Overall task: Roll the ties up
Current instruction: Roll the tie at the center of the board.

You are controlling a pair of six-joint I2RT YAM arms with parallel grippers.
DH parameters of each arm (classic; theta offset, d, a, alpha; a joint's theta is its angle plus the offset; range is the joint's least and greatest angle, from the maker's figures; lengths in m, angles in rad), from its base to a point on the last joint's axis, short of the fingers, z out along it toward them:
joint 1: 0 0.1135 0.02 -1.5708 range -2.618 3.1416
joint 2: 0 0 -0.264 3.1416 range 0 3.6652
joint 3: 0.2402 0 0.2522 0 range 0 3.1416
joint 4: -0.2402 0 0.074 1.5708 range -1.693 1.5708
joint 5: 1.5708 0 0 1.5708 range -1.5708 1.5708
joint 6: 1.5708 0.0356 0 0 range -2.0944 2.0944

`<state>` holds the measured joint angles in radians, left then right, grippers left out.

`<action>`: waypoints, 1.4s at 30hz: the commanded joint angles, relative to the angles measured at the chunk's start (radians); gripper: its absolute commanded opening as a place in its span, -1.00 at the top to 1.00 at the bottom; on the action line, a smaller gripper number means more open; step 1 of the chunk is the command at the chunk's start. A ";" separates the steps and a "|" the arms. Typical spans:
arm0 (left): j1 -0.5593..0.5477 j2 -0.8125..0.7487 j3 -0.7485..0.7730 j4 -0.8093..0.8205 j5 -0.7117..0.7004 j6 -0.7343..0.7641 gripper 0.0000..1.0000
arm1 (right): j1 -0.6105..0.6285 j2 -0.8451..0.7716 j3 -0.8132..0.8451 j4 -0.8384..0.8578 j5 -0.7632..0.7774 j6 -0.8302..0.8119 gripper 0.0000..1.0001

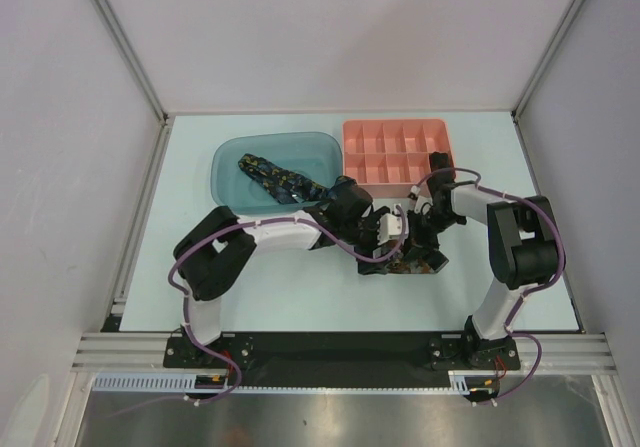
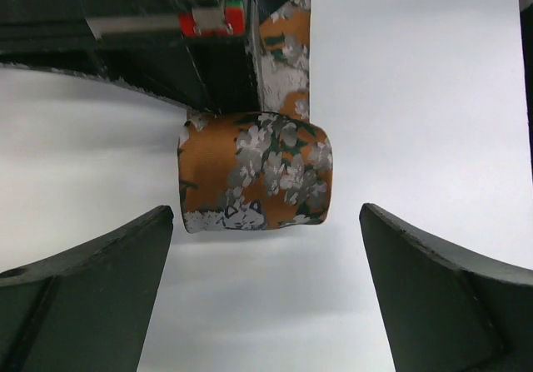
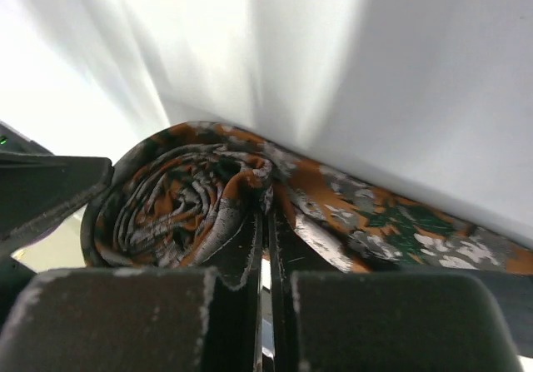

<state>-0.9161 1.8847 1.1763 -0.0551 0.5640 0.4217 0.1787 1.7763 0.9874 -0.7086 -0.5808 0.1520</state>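
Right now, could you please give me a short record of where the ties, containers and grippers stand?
orange tie: partly rolled on the table, with a loose tail leading off the roll
navy tie: unrolled, lying in the blue bin
pink tray: right beside the bin, at the far side of the table
left gripper: open, the roll just beyond its fingertips
right gripper: shut on the edge of the roll, where the loose tail leaves it
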 commanded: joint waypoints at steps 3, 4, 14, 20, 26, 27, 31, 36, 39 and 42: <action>-0.009 0.056 0.077 0.052 0.025 -0.032 -0.99 | 0.025 0.054 0.016 0.040 0.289 -0.060 1.00; -0.010 0.056 0.077 0.051 0.022 -0.032 -0.99 | 0.031 0.058 0.019 0.038 0.283 -0.060 1.00; -0.010 0.080 0.046 0.109 0.042 -0.027 -0.80 | 0.100 0.138 0.031 0.083 0.148 -0.026 1.00; -0.017 0.134 0.068 0.169 0.062 -0.119 -0.47 | 0.105 0.172 0.027 0.118 0.053 0.004 1.00; -0.027 0.183 0.077 0.184 0.057 -0.123 -0.32 | 0.096 0.181 0.004 0.161 -0.005 0.021 1.00; -0.029 0.194 0.079 0.182 0.051 -0.120 -0.25 | 0.094 0.179 0.000 0.169 -0.011 0.024 1.00; -0.049 0.226 0.109 0.117 0.010 -0.091 -0.08 | 0.079 0.167 -0.016 0.181 -0.060 0.015 1.00; -0.076 0.212 0.118 -0.050 -0.133 0.034 0.34 | 0.053 0.098 -0.010 0.129 -0.083 -0.019 0.91; -0.095 0.220 0.131 -0.164 -0.191 0.112 0.45 | 0.019 0.049 0.010 0.063 -0.117 -0.049 0.70; -0.096 0.215 0.137 -0.239 -0.207 0.147 0.53 | -0.040 0.012 0.014 -0.003 -0.148 -0.081 0.46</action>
<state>-0.9806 2.0647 1.3151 -0.0830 0.4629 0.4522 0.1787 1.8408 1.0058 -0.7132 -0.6800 0.1215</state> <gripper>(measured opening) 0.491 0.200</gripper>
